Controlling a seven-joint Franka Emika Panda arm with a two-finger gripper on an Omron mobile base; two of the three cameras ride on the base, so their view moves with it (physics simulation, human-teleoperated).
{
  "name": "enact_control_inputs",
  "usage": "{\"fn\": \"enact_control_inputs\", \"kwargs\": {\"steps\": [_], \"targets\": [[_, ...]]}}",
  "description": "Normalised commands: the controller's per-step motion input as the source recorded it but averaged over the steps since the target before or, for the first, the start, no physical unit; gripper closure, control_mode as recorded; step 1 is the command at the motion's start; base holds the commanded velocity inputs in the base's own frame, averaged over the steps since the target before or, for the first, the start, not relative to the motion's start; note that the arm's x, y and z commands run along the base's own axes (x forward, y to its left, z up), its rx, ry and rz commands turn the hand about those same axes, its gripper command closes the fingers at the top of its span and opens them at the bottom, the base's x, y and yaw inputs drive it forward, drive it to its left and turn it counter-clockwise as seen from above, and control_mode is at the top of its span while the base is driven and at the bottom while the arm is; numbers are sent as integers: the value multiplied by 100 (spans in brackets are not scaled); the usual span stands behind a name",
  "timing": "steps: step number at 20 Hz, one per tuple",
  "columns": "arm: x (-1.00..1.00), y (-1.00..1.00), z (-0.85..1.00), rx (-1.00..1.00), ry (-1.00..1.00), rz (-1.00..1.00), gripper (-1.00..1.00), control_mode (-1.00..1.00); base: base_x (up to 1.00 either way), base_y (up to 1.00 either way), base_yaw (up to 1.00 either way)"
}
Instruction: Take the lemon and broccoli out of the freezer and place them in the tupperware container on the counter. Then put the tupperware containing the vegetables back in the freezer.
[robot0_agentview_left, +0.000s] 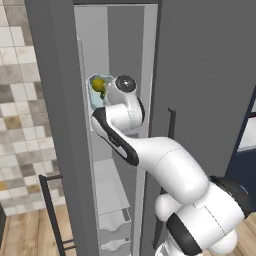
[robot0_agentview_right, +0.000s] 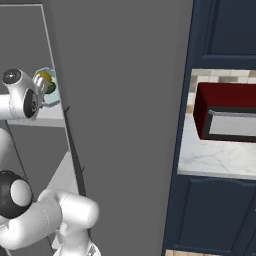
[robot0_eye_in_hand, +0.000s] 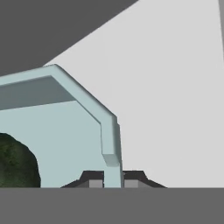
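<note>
The pale blue tupperware container (robot0_agentview_left: 93, 96) hangs tilted inside the open freezer (robot0_agentview_left: 60, 125), above a white shelf (robot0_agentview_right: 50, 114). The yellow lemon (robot0_agentview_left: 98, 83) and the dark green broccoli (robot0_agentview_left: 103, 93) lie in it. My gripper (robot0_eye_in_hand: 113, 179) is shut on the container's raised rim (robot0_eye_in_hand: 109, 135), which stands between the two finger tips. In the hand view the broccoli (robot0_eye_in_hand: 15, 162) sits at the lower left of the tray floor. From the right base view the tupperware container (robot0_agentview_right: 51, 95) with the lemon (robot0_agentview_right: 44, 76) shows just past my hand.
The freezer door (robot0_agentview_right: 125, 125) stands open to the left, with its dark handle (robot0_agentview_left: 171, 125). White drawers (robot0_agentview_left: 112, 220) fill the freezer's lower part. A red microwave (robot0_agentview_right: 225, 117) sits on the marbled counter (robot0_agentview_right: 215, 157) over navy cabinets (robot0_agentview_right: 220, 220).
</note>
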Motion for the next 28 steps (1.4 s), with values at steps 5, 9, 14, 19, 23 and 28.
{"fn": "enact_control_inputs", "kwargs": {"steps": [5, 9, 14, 19, 23, 28], "targets": [[58, 4, -19, 0, 0, -1, 100, -100, 0, 0, 0], [55, 8, -19, 0, 0, 0, 100, -100, 0, 0, 0], [48, 11, -23, 0, 0, 0, -100, -100, 0, 0, 0], [11, 8, -24, 0, -1, 0, -100, -100, 0, 0, 0], [0, 0, -11, 0, -8, 0, -100, -100, 0, 0, 0], [-60, -2, 0, 0, -24, 0, -100, -100, 0, 0, 0]]}}
